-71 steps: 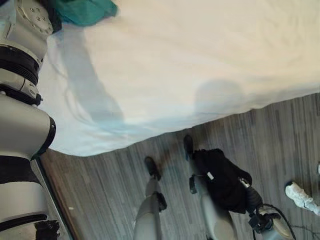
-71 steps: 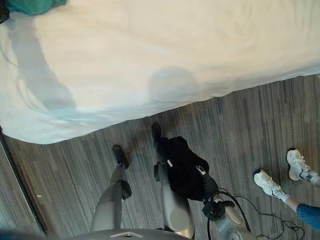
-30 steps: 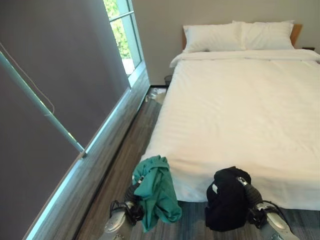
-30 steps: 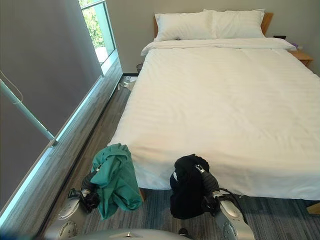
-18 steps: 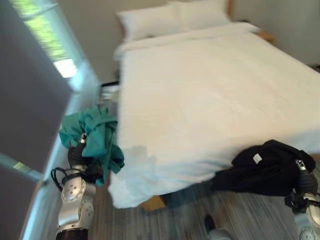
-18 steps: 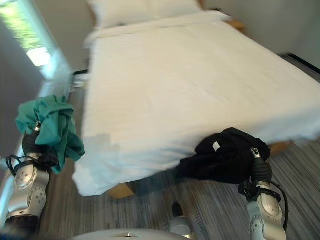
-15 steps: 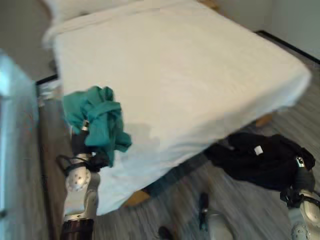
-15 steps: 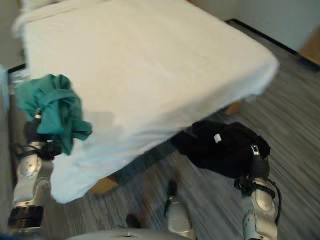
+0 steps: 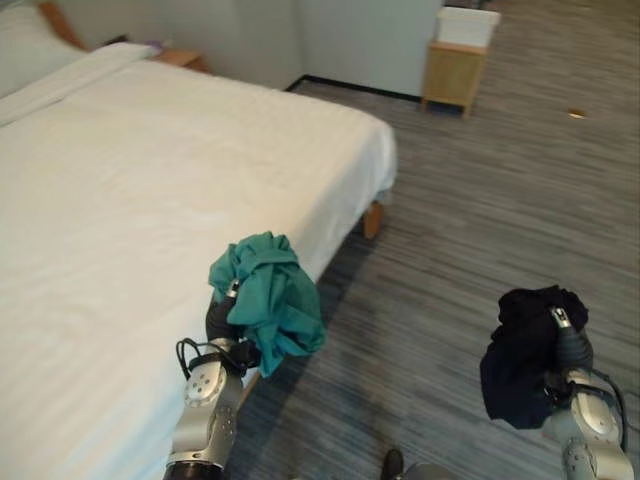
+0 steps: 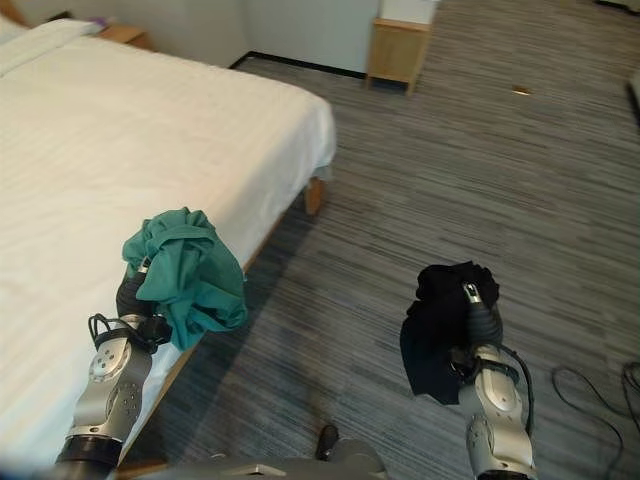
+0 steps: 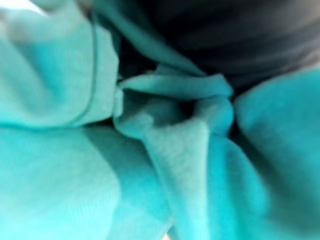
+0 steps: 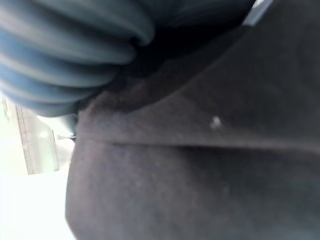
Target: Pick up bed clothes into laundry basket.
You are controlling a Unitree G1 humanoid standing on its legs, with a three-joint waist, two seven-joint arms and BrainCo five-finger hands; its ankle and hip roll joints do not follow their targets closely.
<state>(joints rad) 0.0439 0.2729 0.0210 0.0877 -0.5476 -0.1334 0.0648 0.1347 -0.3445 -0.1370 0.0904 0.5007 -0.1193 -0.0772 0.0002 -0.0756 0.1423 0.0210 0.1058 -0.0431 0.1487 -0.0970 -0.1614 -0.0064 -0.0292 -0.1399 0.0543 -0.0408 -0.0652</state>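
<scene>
Looking down from the left eye: left hand (image 9: pixel 220 318) raised over the edge of the bed (image 9: pixel 120 200), wrapped in a bunched green garment (image 9: pixel 268 300) draping over it and hanging above the gap between mattress and floor (image 9: pixel 470 230); fingers buried in the cloth, closed on it. Hanging lower on the other side, well apart from the bed, a black garment (image 9: pixel 520 355) covering the right hand (image 9: pixel 570 345), with only a dark-covered part and one finger showing above the fabric; grip likewise closed. Standing far off by the wall, a small wooden cabinet (image 9: pixel 452 75). Looking from the right eye: same layout, green garment (image 10: pixel 188 275) over the bed's side, black garment (image 10: pixel 440 330) dangling over the striped grey floor. Looking along the left wrist: teal folds (image 11: pixel 100 165) crowding close, with a dark shape behind them. Looking along the right wrist: dark cloth (image 12: pixel 200 175) pressing close beside the ribbed cover (image 12: pixel 65 45), fingers hiding under it.
</scene>
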